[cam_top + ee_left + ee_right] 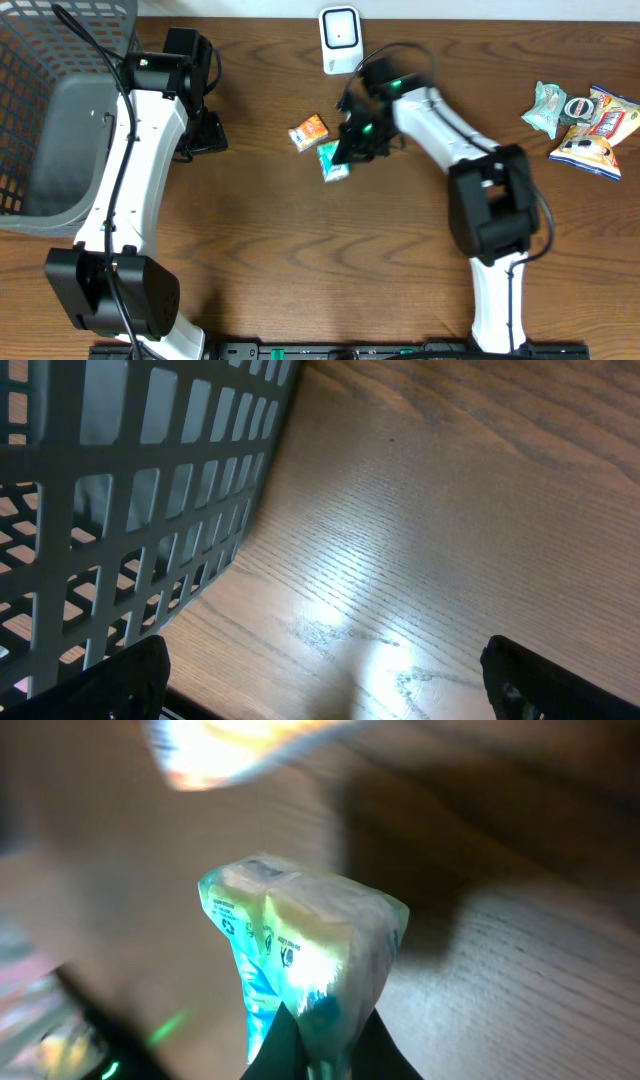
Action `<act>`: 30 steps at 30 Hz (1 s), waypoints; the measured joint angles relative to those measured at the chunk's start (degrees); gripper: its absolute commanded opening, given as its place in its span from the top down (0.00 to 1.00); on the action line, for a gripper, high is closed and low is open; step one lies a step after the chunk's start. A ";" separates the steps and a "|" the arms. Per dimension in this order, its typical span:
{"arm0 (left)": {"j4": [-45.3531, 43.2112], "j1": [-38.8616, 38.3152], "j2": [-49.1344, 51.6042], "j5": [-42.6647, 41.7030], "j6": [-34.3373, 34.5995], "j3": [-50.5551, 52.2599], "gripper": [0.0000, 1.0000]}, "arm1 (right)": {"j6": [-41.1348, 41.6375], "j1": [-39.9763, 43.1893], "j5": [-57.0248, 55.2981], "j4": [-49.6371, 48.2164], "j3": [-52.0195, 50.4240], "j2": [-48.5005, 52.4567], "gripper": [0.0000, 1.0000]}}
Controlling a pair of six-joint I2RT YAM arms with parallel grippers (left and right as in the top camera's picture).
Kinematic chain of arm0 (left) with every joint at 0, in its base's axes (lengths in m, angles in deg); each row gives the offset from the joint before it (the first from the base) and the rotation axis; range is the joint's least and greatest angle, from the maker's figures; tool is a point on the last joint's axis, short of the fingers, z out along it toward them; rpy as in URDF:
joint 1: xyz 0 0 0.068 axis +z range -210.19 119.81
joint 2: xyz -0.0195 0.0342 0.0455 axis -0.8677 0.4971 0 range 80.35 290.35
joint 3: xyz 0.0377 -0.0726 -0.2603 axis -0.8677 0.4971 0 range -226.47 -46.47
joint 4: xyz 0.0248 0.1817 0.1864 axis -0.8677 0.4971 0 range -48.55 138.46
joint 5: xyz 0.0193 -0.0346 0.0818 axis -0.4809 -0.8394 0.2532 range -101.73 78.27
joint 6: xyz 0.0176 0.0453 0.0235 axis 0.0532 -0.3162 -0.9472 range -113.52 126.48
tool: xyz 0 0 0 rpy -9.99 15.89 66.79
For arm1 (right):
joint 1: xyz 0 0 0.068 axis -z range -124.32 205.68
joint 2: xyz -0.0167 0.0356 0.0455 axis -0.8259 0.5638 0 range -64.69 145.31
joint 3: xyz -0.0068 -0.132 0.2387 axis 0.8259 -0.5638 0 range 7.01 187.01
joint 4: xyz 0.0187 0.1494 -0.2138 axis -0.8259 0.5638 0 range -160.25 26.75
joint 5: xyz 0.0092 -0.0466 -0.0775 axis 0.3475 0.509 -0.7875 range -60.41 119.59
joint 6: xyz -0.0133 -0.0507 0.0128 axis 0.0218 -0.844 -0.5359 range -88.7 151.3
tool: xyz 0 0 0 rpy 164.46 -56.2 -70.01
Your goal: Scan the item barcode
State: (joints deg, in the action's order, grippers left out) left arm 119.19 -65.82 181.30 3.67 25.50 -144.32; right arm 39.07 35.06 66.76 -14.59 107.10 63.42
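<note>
The item, a small teal and white packet (pixel 333 162), is held a little above the table's middle, just right of an orange packet (pixel 309 131). My right gripper (pixel 352 142) is closed on it. In the right wrist view the gripper (pixel 318 1058) is shut, pinching the packet's (pixel 310 935) lower end between its dark fingertips, and the packet bulges above them. No barcode can be made out on it. The white scanner (pixel 340 40) stands at the back edge, above the packet. My left gripper (pixel 325 690) stands open over bare wood with nothing between its fingers (pixel 120 680).
A grey mesh basket (pixel 60 110) fills the back left corner, and its wall (pixel 130 510) is close beside the left gripper (pixel 205 132). Several snack packets (pixel 585 125) lie piled at the far right.
</note>
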 measured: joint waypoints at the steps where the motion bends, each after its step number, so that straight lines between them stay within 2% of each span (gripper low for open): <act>1: 0.00 0.00 0.00 0.00 0.00 0.00 0.02 | -2.51 1.33 3.72 0.02 0.00 -0.81 0.99; 5: 0.00 0.00 0.00 0.00 0.00 0.00 0.02 | -14.67 7.21 21.97 1.84 0.02 -3.41 0.99; 11: 0.00 0.00 0.00 0.00 0.00 0.00 0.02 | -24.65 12.70 35.28 6.14 -0.02 -3.74 0.99; 18: 0.00 0.00 0.00 0.00 0.00 0.00 0.03 | -27.08 15.56 46.25 6.34 -0.04 -3.74 0.99; 30: 0.00 0.00 0.00 0.00 0.00 0.00 0.02 | -27.56 15.85 49.88 6.43 -0.04 -3.74 0.99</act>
State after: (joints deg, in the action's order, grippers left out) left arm 119.19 -65.82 181.30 3.67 25.50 -144.32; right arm 11.51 50.91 116.64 -8.17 107.06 59.68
